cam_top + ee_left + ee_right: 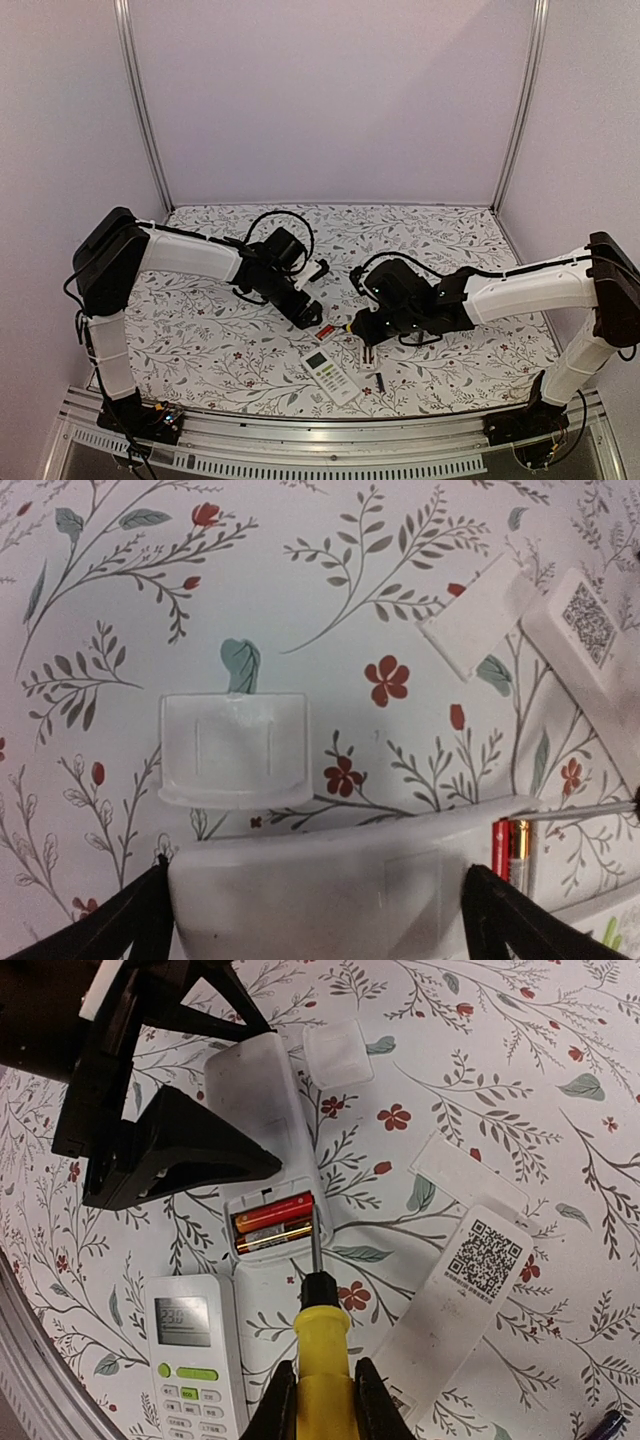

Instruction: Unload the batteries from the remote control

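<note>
Red-and-gold batteries (272, 1225) sit in the open bay of a white remote (255, 1090), which lies face down on the floral worktop (520, 1060).

Two cells lie side by side, with the metal tip of a yellow-handled screwdriver (322, 1340) at the bay's rim beside them. The right end effector (322, 1400) is clamped narrowly on that handle. The left end effector (315, 915) is spread wide, one finger at the far end of the remote, the other over its body near the bay. A loose translucent cover (340, 1052) lies just beyond the remote. A display-up remote (190, 1350) and a QR-labelled remote (470, 1280) lie near.

A display remote (190, 1360) and a QR-labelled remote (482, 1265) lie on floral tablecloth (560, 1020).
</note>
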`<state>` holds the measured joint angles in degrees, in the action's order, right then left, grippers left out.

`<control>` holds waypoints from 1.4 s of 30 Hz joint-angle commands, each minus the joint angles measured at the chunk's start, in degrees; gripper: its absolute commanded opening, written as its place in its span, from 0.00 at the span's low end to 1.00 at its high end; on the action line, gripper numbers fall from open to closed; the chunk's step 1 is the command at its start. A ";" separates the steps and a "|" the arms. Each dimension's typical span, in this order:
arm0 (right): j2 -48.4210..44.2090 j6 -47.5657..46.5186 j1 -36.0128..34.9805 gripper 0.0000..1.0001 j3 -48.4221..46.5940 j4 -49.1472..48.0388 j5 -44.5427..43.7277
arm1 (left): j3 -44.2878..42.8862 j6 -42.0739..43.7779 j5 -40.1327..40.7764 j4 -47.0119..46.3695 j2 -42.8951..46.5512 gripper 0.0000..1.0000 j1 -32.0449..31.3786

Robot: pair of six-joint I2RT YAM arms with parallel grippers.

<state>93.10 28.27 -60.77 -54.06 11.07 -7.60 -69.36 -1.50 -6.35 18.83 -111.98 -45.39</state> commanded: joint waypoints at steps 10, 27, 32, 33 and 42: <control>-0.79 -4.55 -2.61 0.00 -1.75 1.32 -7.29 | 1.23 1.41 2.28 1.26 -2.83 1.00 -1.73; -0.26 -5.42 -3.39 0.00 -1.57 1.02 -6.99 | 0.86 1.41 3.32 1.63 -3.72 1.00 -2.00; 0.31 -5.42 -3.46 0.00 -1.42 1.08 -6.21 | 0.76 1.41 3.45 1.70 -3.88 1.00 -2.11; 0.41 -5.38 -3.45 0.00 -1.39 1.02 -6.05 | 0.73 1.41 3.45 1.73 -3.94 1.00 -2.15; 1.50 -5.01 -3.47 0.00 -1.07 0.67 -4.67 | 0.60 2.55 3.71 1.92 -4.17 1.00 -2.19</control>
<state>93.12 23.14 -63.77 -54.46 11.49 -13.08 -69.52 -1.13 -4.86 16.69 -112.66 -46.13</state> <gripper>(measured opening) 0.145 0.996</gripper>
